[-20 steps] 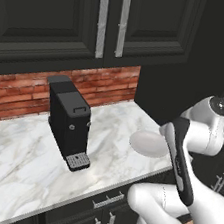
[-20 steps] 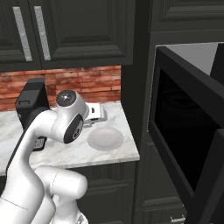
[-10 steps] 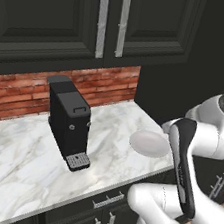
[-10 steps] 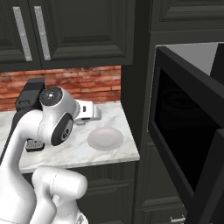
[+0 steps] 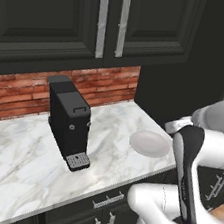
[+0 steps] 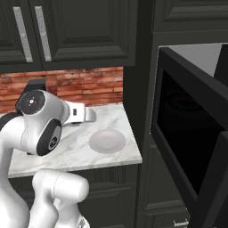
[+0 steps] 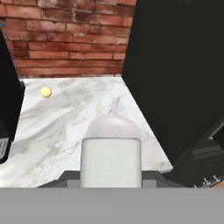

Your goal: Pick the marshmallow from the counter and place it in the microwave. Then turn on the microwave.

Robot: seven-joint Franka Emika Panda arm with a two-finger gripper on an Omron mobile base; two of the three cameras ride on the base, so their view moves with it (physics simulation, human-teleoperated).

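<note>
**Marshmallow in my grip, above the counter's right end**

Hand view: the marshmallow [image 7: 111, 162], a pale whitish-grey block, sits low and centre between my fingers. My jaws are part-way closed, pinching it on both sides. My gripper [image 7: 111, 177] looks along and down at the counter [image 7: 65, 131], white marble with grey veins.

Just beyond the marshmallow, the round grey plate [image 7: 114, 127] shows its far rim on the marble. A small yellow ball [image 7: 45, 92] lies farther back, near the brick backsplash [image 7: 70, 39], well apart from the plate.

Left base view: the plate [image 5: 150, 142] rests near the counter's [image 5: 31, 163] right front corner. The black coffee machine [image 5: 68, 122] stands upright toward the middle, well apart from the plate. My arm crosses the lower right.

Right base view: my hand [image 6: 80, 114] reaches over the counter [image 6: 75, 151], just behind the plate [image 6: 107, 141]. The microwave [image 6: 187, 133] is built in to the right, its door [image 6: 209, 187] swung open toward the camera, interior dark.
</note>
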